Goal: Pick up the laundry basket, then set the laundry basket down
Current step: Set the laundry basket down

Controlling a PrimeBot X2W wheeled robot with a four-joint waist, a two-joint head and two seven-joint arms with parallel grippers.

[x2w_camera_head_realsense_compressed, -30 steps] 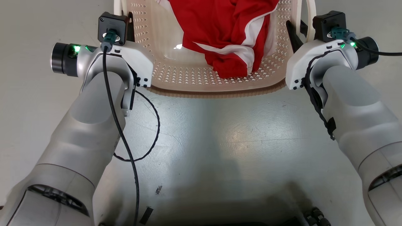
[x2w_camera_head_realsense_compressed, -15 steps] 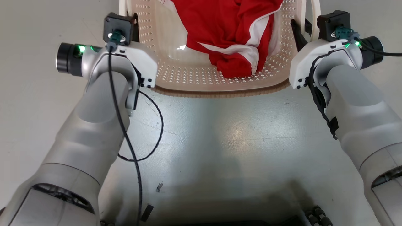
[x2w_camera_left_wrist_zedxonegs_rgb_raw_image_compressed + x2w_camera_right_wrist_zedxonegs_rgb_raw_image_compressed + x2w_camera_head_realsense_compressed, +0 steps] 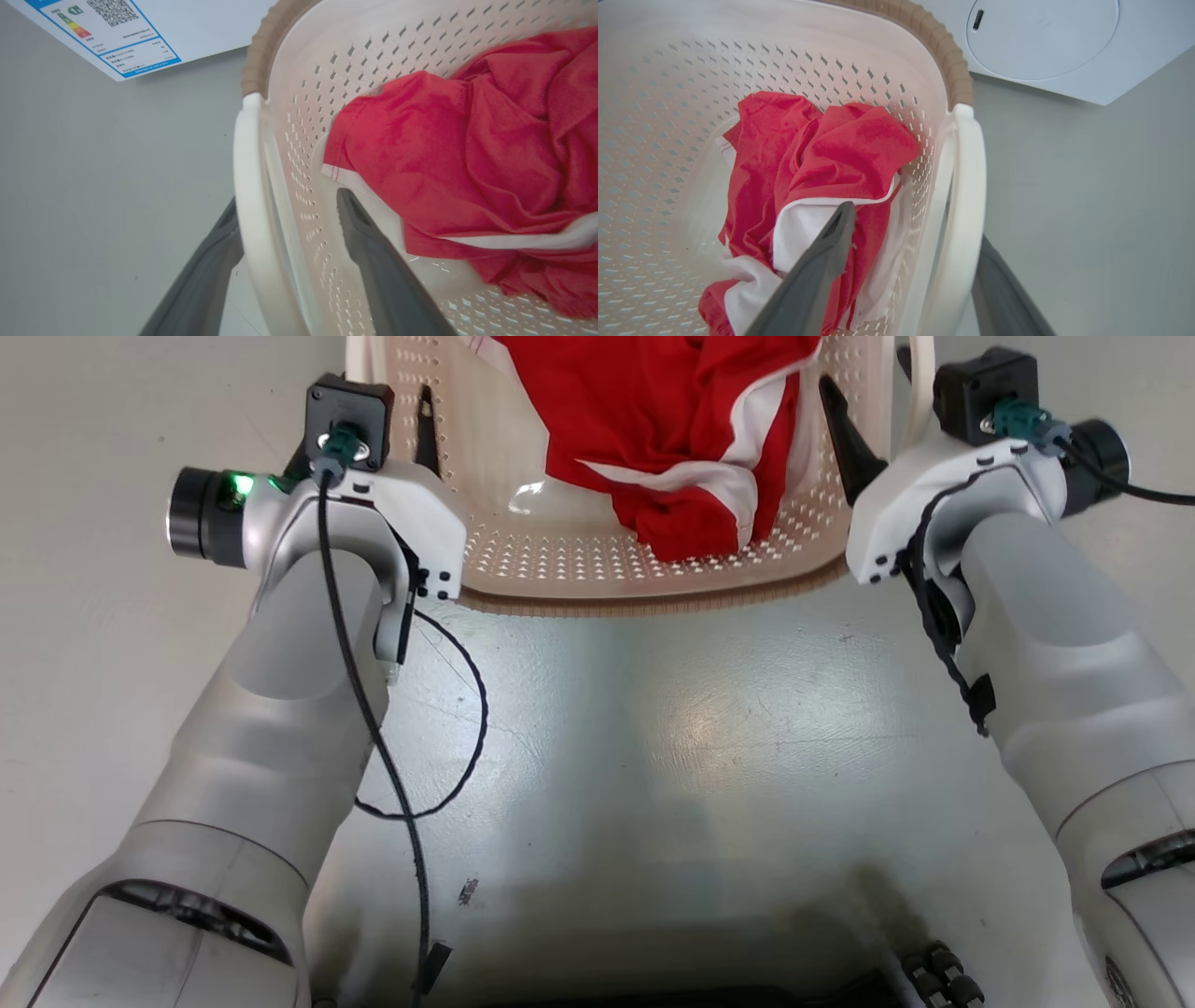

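Observation:
The cream perforated laundry basket (image 3: 560,560) with its brown rim sits at the top middle of the head view, holding a red and white garment (image 3: 672,420). My left gripper (image 3: 397,411) straddles the left white loop handle (image 3: 245,186): one finger is outside it and one is inside the basket, with gaps on both sides, so it is open. My right gripper (image 3: 873,387) straddles the right handle (image 3: 969,186) the same way and is open. Seen from the wrists, the left gripper (image 3: 287,200) and right gripper (image 3: 915,226) each have an inner finger beside the garment (image 3: 831,154).
A white washing machine stands just beyond the basket, with its label (image 3: 117,37) and round door (image 3: 1041,37) in the wrist views. Grey floor (image 3: 700,737) stretches between the basket and my dark base (image 3: 747,989). A black cable (image 3: 467,709) loops off my left forearm.
Both grippers have opened. Each inner finger has swung away from its handle and now stands inside the basket. The basket's near rim stays at about the same place.

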